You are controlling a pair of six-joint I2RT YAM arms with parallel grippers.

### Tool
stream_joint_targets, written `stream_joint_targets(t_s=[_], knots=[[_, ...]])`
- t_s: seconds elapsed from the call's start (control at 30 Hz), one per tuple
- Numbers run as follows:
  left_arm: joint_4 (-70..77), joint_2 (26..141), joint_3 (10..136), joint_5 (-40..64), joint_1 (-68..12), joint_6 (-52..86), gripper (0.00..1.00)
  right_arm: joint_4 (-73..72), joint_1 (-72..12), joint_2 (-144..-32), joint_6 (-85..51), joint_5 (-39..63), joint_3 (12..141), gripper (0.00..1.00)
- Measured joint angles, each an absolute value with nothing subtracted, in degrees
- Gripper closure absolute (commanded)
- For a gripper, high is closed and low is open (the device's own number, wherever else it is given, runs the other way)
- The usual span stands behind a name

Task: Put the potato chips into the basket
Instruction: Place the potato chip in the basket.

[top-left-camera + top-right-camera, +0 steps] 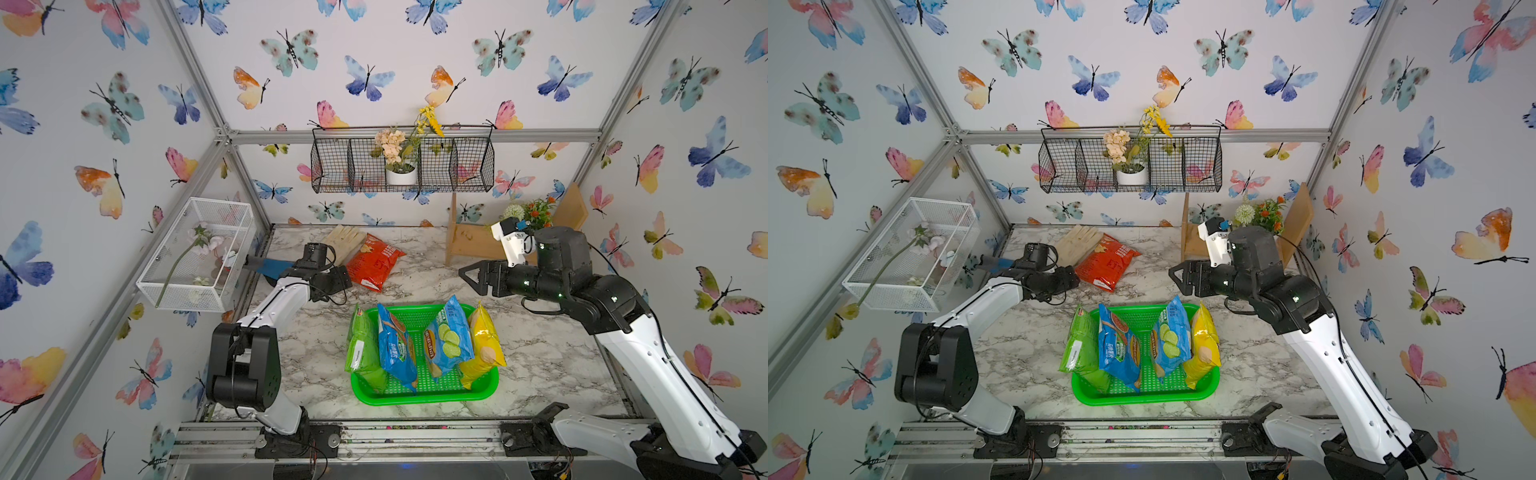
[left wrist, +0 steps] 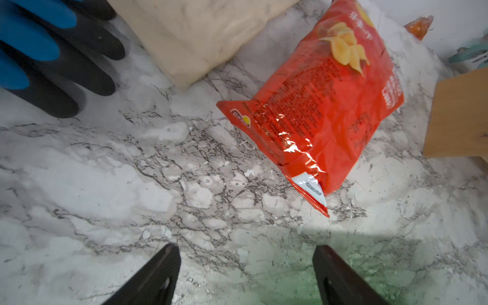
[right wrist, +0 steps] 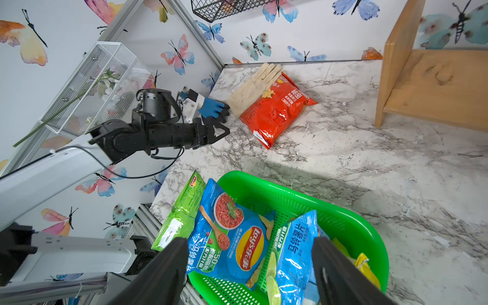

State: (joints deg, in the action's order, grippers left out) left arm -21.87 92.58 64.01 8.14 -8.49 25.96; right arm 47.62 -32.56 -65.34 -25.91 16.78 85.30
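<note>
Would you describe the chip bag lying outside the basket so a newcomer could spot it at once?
Start at the marble tabletop and find the bright green basket near its front edge. Look past it toward the back wall: the red chip bag lies flat beside a beige glove. It is the only red bag, and the only one away from the basket.

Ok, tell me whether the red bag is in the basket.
Out: red bag lies on the table behind the basket, apart from it.
</note>
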Motion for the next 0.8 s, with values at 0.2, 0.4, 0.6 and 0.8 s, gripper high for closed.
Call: stream_joint_targets(t_s=[0.2, 0.4, 0.6, 0.8], knots=[[-14.83, 99.50, 64.31, 10.41, -6.31, 26.50, 0.12, 47.99, -32.56, -64.20, -27.44, 19.20, 82.37, 0.21], [-7.79, 103.61, 64.31, 14.11, -3.18, 27.35, 0.11, 48.36, -32.56, -63.05, -28.38, 19.90, 81.69, 0.21], [-0.58, 104.01, 62.39, 17.96, -1.48, 29.71, 0.10, 48.40, -32.56, -62.48, -28.95, 20.40, 81.06, 0.22], [4.97, 104.60, 62.13, 21.37, -1.48, 32.60, 0.10, 48.40, -32.56, -62.48, -28.97, 20.64, 81.01, 0.22]])
